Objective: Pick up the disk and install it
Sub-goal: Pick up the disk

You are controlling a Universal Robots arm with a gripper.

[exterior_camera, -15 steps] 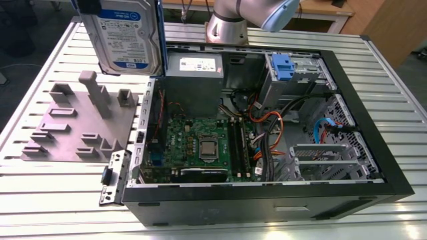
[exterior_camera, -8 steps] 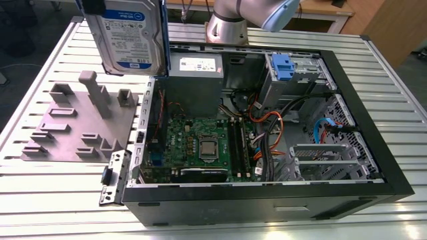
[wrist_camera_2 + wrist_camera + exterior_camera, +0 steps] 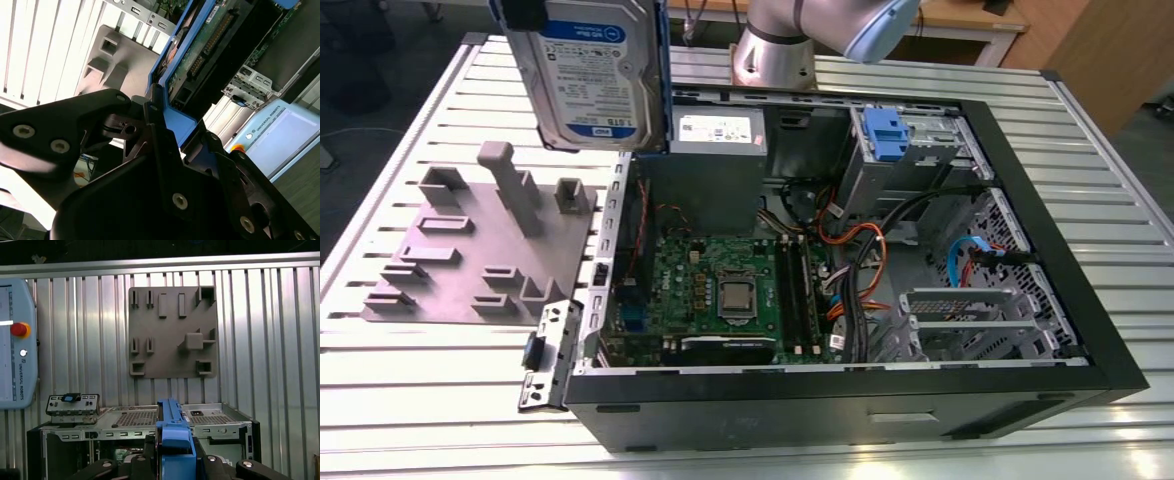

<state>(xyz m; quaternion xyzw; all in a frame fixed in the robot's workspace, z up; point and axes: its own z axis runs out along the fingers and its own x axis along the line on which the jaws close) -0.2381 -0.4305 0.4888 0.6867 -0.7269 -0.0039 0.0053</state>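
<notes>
Along the exterior view's left edge of the slatted metal table [image 3: 400, 400]: flat grey moulded fixture plate with upright pegs [image 3: 467, 260], nothing seated in it. Above that plate's far edge, well clear of the table: flat silver-grey hard disk with white-and-blue label in a bright blue plastic bracket [image 3: 594, 75], hanging upright, label toward the camera. Pickup judged done. In the second wrist view, black two-finger claw [image 3: 159, 112] closed tight on the end of the blue bracket, green circuit-board side of the disk running away from it. Further right, open black computer case [image 3: 1047, 190] lying on its side, motherboard exposed. Toward its far right corner, grey drive cage with small blue plastic latch [image 3: 886, 135], apart from the disk. Install not yet done; disk outside the case. Upper end of disk cut off by the exterior view's top edge. Pad contact on bracket masked by claw body in both wrist views. Receiving bay not identifiable.
</notes>
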